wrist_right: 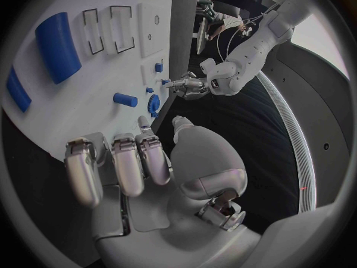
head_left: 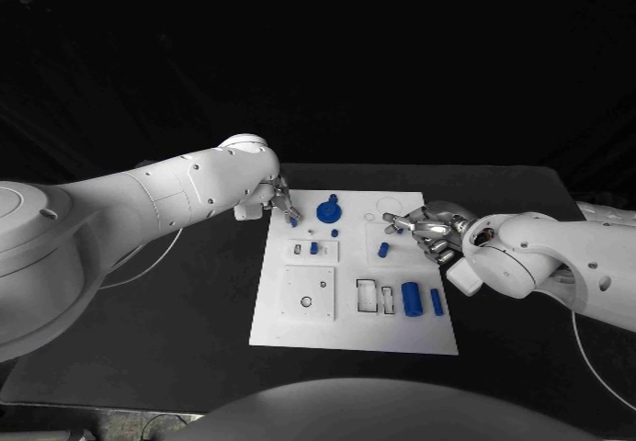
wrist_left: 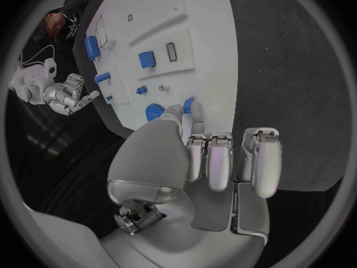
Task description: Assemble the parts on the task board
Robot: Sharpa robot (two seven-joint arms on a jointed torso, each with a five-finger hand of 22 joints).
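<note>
Robotics lab / test cell: black table (head_left: 173,340) w/ black backdrop all round, white task board (head_left: 356,333) w/ cut-out slots & small blue parts (head_left: 413,299) laid out as a bench rig, loose cable (head_left: 599,367) hanging over the tabletop.

Black table (head_left: 173,312), matte, dark top running from about 12 o'clock in the head view down to 6 o'clock, its left and right edges sloping outward toward the bottom. Thin pale cable (head_left: 149,262) hanging from the left arm at 9 o'clock, curving toward the table's left edge. Second thin pale cable (head_left: 599,369) hanging from the right arm around 4 o'clock. Black backdrop (head_left: 398,73) behind the table from 10 to 2 o'clock.
</note>
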